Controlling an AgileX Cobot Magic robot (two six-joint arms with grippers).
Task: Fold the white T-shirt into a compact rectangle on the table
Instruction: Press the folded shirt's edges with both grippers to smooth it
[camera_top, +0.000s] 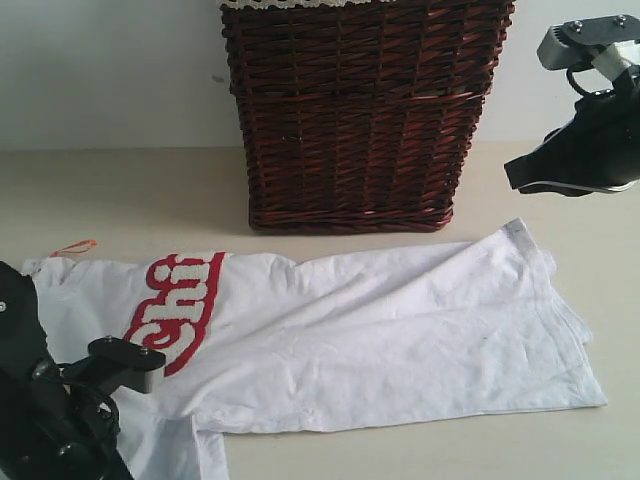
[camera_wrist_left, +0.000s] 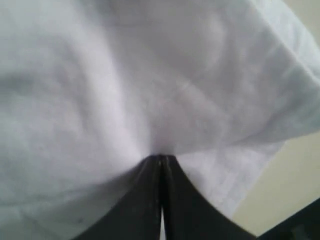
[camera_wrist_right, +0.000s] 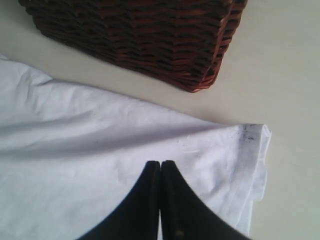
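Observation:
The white T-shirt (camera_top: 380, 330) lies spread across the table (camera_top: 120, 190), one long layer folded over. Its red-outlined letters (camera_top: 180, 305) and small orange tag (camera_top: 75, 246) sit at the left end. My left arm (camera_top: 40, 400) is at the lower left, over that end of the shirt. In the left wrist view my left gripper (camera_wrist_left: 160, 157) is shut, with the T-shirt cloth (camera_wrist_left: 125, 75) puckering into its tips. My right gripper (camera_top: 515, 172) hangs raised at the upper right. It (camera_wrist_right: 160, 163) is shut and holds nothing, above the T-shirt's hem corner (camera_wrist_right: 250, 135).
A dark brown wicker basket (camera_top: 360, 110) stands on the table just behind the shirt's middle, and its corner (camera_wrist_right: 200, 75) is close to the hem end. Bare table (camera_wrist_right: 290, 100) shows to the right of the shirt and along the front edge.

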